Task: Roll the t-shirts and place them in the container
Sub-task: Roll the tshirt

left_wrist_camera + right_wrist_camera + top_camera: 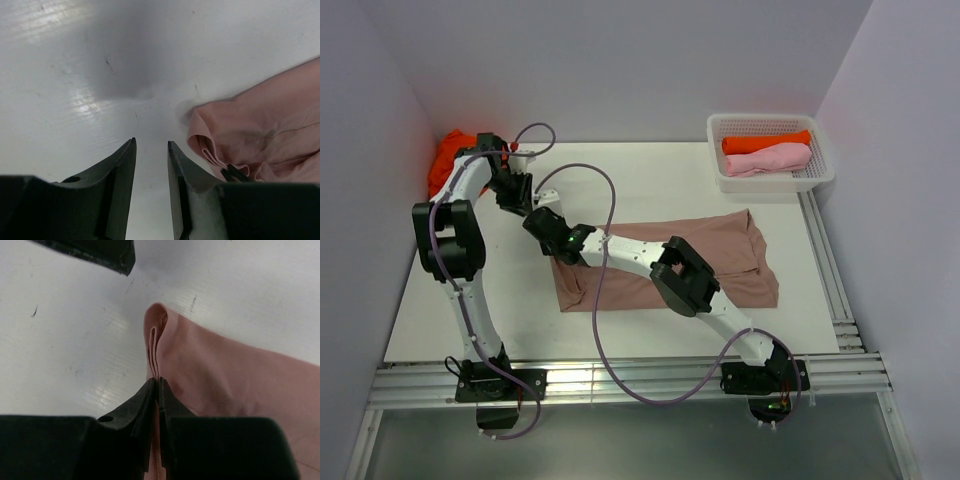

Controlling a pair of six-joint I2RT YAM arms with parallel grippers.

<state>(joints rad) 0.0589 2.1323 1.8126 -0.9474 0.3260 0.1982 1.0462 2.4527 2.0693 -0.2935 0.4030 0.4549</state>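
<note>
A dusty pinkish-brown t-shirt (720, 250) lies spread flat mid-table. My right arm reaches across it, and the right gripper (542, 222) is at the shirt's far-left corner. In the right wrist view that gripper (158, 382) is shut on a pinched fold of the shirt (225, 385), whose layered edge stands up just past the tips. My left gripper (528, 205) hovers beside the same corner. It is open (151, 145) with only bare table between its fingers, and the shirt corner (260, 130) lies to its right. Orange t-shirts (448, 160) are heaped at the back left.
A white mesh basket (775, 183) at the back right holds a rolled orange shirt (765, 142) and a rolled light pink one (768, 158). Walls close in the table on the left, back and right. A tip of the left gripper's finger (110, 252) shows at the top of the right wrist view.
</note>
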